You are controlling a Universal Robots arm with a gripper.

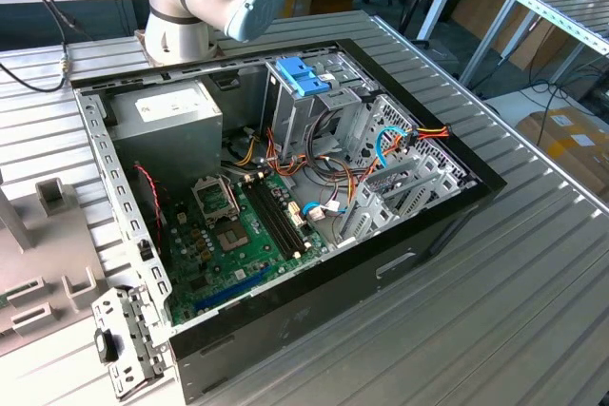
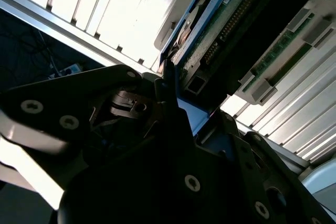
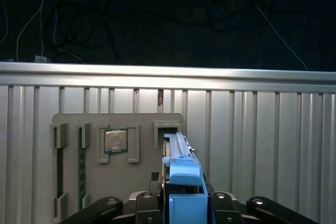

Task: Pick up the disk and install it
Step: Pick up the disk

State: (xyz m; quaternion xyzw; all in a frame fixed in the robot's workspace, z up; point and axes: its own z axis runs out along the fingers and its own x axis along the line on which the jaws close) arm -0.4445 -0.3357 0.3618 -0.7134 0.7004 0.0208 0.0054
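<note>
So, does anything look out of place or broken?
Nothing looks broken. One oddity: a metal bracket sits outside the open computer case, by its corner at the exterior view's lower left; attached or loose, I can't tell.

A ribbed silver metal table (image 1: 495, 311) is bearing an open black computer case (image 1: 304, 330) and a grey plastic tray (image 1: 38, 273).

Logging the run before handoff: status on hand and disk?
Hand at the disk, parts on both sides of it. Disk edge-on by grey parts tray, not in the case. No obstruction seen.
</note>
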